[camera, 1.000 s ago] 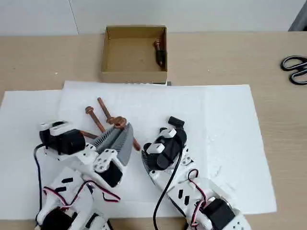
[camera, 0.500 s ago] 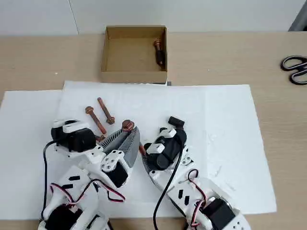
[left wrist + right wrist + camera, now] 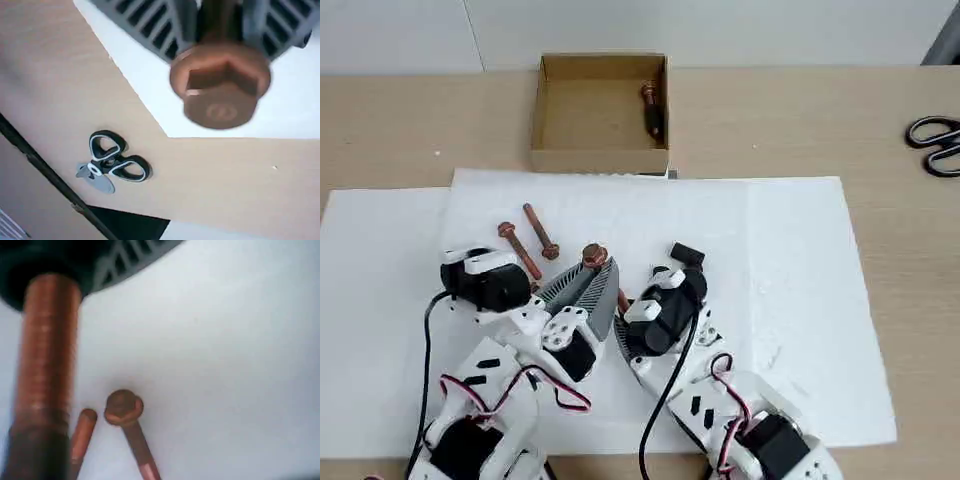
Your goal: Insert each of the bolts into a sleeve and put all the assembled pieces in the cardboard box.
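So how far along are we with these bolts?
Done: one assembled piece lies in the cardboard box. In hand: the left gripper is clamped on a bolt, with no sleeve visible on it. Left: three loose bolts lie unsleeved on the white sheet.

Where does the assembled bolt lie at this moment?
In the high view, the assembled bolt lies inside the cardboard box, against its right wall, beyond the white sheet.

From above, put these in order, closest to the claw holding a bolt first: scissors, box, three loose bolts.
1. The loose bolts, on the white sheet beside the left gripper.
2. The cardboard box, at the table's back.
3. The scissors, at the far right edge.
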Robot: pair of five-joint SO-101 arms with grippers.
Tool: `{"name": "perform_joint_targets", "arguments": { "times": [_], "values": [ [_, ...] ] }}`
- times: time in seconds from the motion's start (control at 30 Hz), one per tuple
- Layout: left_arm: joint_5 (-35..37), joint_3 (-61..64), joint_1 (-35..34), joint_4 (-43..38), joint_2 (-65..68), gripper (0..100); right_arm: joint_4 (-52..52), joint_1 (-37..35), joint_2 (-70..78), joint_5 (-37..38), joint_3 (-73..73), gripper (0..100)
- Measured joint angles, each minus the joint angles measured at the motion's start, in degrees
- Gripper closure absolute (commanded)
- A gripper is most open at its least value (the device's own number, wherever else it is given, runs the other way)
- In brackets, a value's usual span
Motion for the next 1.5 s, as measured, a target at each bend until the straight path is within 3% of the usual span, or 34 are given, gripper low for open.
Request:
{"name": "perform_joint_targets", "arguments": {
  "times": [0.43,0.57,0.93,1.17,1.5],
  "values": [
    [0.0,2.5,0.2,-0.4,0.0,99,0.0,-2.1,0.0,0.0,0.0,99.5],
    [-4.2,2.5,1.7,-0.3,0.0,99,0.0,-2.1,0.0,0.1,0.0,99.5],
    [-11.7,-0.4,7.0,10.8,0.0,99,0.0,-2.1,0.0,0.1,0.0,99.5],
    [-11.6,-0.4,3.5,11.8,0.0,78,0.0,-2.2,0.0,0.1,0.0,99.5],
    [-13.9,-7.2,2.5,18.5,0.0,78,0.0,-2.2,0.0,0.2,0.3,99.5]
  ]
}}
